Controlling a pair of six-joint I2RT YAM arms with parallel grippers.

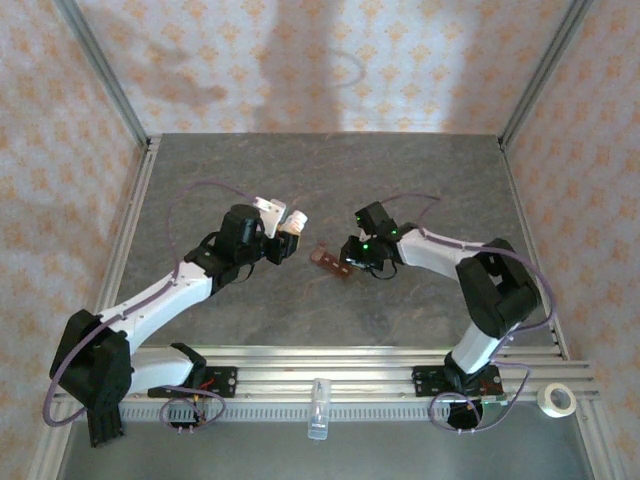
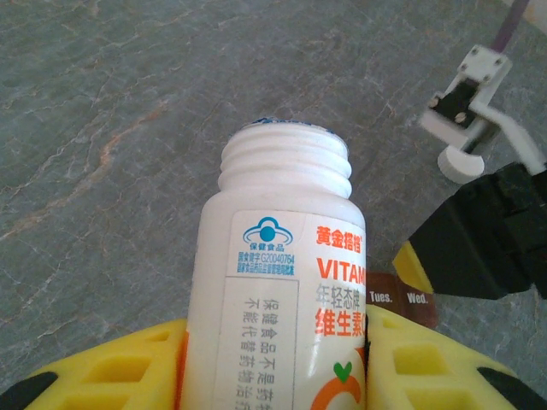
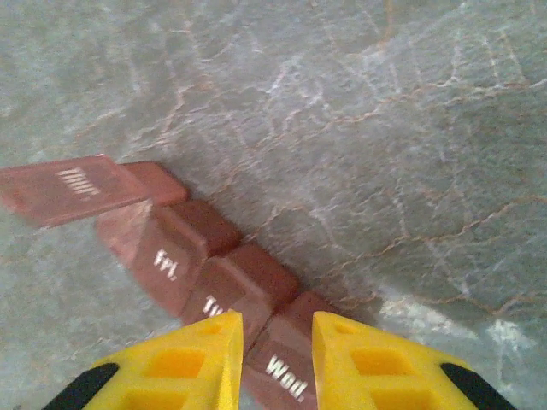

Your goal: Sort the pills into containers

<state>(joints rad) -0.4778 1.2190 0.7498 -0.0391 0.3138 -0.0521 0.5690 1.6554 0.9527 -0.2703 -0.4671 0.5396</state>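
The left gripper [image 2: 278,346], clamped on the uncapped pill bottle [image 2: 286,222], points its mouth rightward toward the containers [image 1: 330,263] at table centre, long axis left-right, right end compartment between the fingers of the opening right gripper [image 3: 278,342].

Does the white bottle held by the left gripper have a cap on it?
No, the white bottle shows a bare threaded neck with no cap on top.

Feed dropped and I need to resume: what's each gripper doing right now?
Left gripper: closed on the white plastic vitamin bottle, cap off.
Right gripper: opening around the dark reddish-brown plastic compartment strip, at its Wed. end.
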